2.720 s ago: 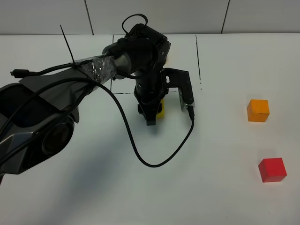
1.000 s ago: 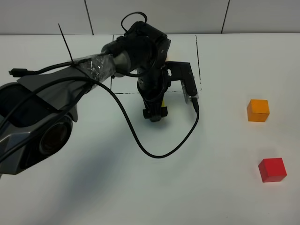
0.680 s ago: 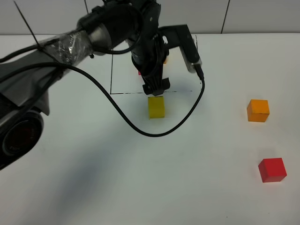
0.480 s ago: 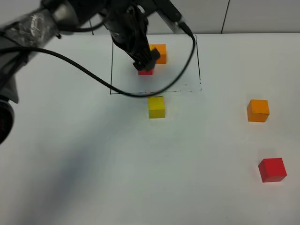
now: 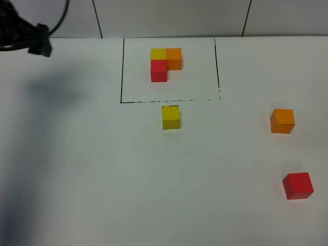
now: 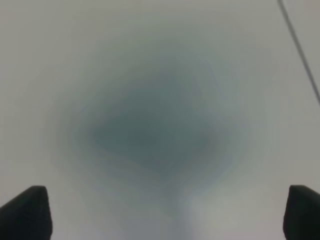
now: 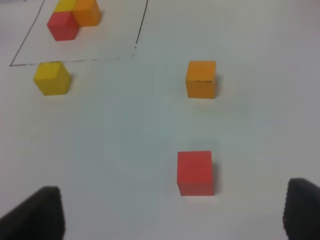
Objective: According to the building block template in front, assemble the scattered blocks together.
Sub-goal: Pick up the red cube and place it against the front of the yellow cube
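The white table [image 5: 102,179] is filling every view, and a thin black rectangle [image 5: 122,72] is marking off a patch at its far side. A dark piece of the left arm [image 5: 38,45] is showing only at the far left corner of the high view. Inside the rectangle the building block template [image 5: 163,62] is sitting as an L: yellow at the back, orange against its right face, red against its near face. Of the scattered blocks, the yellow cube [image 5: 171,117] is lying just outside the rectangle's near line, while the orange cube [image 5: 282,121] and the red cube [image 5: 298,185] are waiting well apart from it on the right. The left gripper [image 6: 162,215] is hanging over bare table with its fingers spread wide and nothing between them; the right gripper [image 7: 167,212] is likewise spread and empty, looking down on all three loose cubes. The assembly appears to be only starting, with the yellow cube serving as anchor. The next move is probably calling for the right gripper to take the orange cube and seat it flush against the yellow's right face. No brand, label or writing is showing anywhere.
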You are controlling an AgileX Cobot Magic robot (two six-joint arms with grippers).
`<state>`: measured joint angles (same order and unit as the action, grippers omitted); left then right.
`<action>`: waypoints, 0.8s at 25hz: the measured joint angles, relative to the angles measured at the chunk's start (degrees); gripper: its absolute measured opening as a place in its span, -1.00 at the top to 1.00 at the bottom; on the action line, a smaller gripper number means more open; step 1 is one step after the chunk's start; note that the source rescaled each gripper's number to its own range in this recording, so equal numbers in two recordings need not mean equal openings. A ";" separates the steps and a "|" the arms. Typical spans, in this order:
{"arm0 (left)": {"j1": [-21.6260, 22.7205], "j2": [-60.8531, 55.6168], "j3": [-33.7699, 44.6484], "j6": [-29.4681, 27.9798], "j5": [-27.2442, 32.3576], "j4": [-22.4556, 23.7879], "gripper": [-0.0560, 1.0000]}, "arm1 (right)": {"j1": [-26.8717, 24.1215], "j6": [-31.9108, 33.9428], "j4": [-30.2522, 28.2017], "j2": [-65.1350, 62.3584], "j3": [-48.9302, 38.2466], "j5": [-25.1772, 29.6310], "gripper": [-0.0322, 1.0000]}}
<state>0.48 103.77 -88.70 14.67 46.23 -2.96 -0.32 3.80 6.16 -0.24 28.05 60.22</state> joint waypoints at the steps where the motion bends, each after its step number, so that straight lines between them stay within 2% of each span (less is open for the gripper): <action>1: 1.33 -2.33 3.09 0.00 -0.85 -0.04 -0.89 | 0.00 0.00 0.00 0.00 0.00 0.00 -0.59; 5: 3.69 -15.06 12.89 -1.04 -1.71 2.33 -0.87 | 0.00 -0.05 0.00 0.00 0.00 0.00 -0.59; 9: 3.69 -28.59 20.23 -7.72 -1.03 4.47 -0.86 | 0.00 -0.05 0.00 0.00 0.00 0.00 -0.59; 18: 3.62 -54.08 32.86 -14.67 7.10 4.52 -0.86 | 0.00 -0.05 0.00 0.00 0.00 0.00 -0.59; 20: 2.42 -59.13 35.90 -15.14 8.99 4.52 -0.86 | 0.00 -0.05 0.00 0.00 0.00 0.00 -0.59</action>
<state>2.91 44.64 -52.80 -0.48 55.22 1.56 -0.32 3.75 6.16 -0.24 28.05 60.22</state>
